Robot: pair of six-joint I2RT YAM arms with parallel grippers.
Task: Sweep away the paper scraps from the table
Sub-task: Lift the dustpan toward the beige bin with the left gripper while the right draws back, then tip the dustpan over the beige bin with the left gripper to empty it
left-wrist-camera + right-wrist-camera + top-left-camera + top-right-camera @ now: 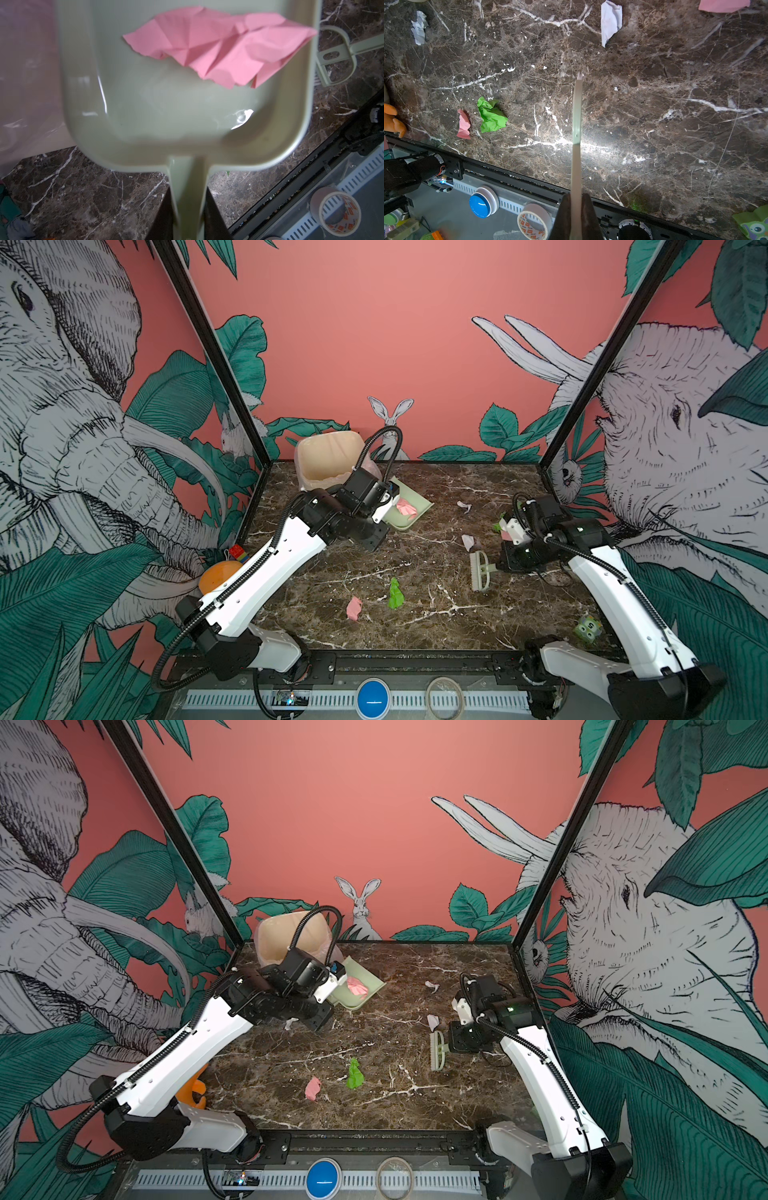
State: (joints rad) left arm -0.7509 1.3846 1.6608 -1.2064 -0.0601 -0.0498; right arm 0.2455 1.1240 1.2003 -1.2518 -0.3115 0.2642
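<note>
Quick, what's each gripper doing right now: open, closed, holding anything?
Left gripper: closed on the dustpan handle.
Right gripper: closed on the brush handle.

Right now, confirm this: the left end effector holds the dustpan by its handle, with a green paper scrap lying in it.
Wrong colour: the paper scrap in the dustpan is pink, as the left wrist view shows. The left end effector does hold it by its handle.

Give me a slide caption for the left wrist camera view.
Left gripper holds the pale green dustpan by its handle, one pink paper scrap inside; brush and marble table beyond.
</note>
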